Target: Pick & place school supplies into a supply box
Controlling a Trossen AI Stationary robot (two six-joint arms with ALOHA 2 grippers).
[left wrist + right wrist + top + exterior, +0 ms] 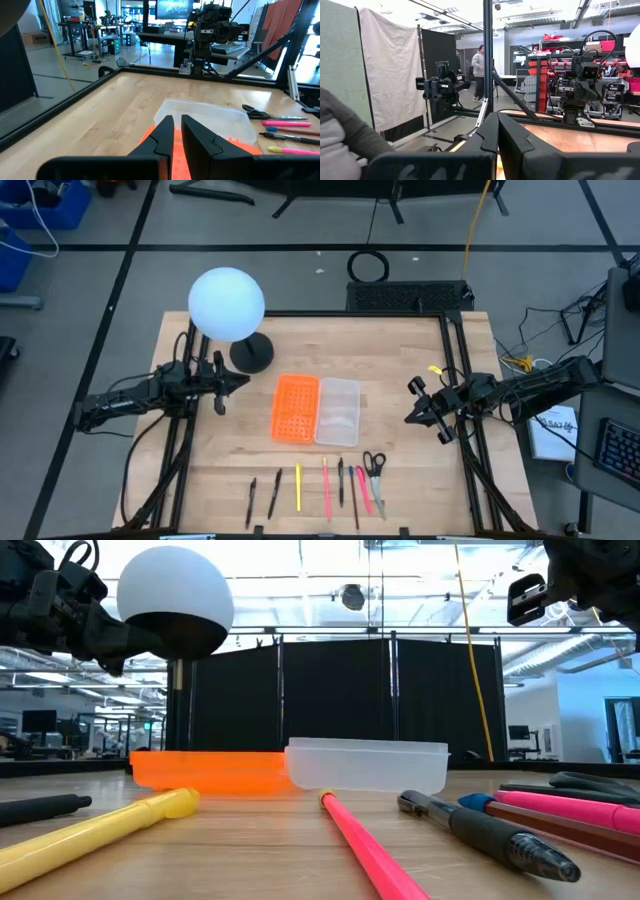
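The supply box lies open on the table's middle, its orange holed half point(295, 408) joined to the clear tray half point(337, 411). The box also shows in the low view point(366, 764) and in the left wrist view point(205, 114). Pens and pencils lie side by side along the near edge: black ones point(263, 495), a yellow one point(298, 488), two pink ones point(326, 489). The black-handled scissors point(374, 467) lie at the right end of the row. My left gripper point(222, 388) hovers left of the box, slightly open and empty. My right gripper point(412, 402) hovers right of it, shut and empty.
A white globe lamp point(227, 303) on a black base point(251, 354) stands at the far left, close behind my left gripper. A black frame rail point(462, 420) runs along the table's right edge. A person's sleeve point(342, 137) shows beyond the table in the right wrist view.
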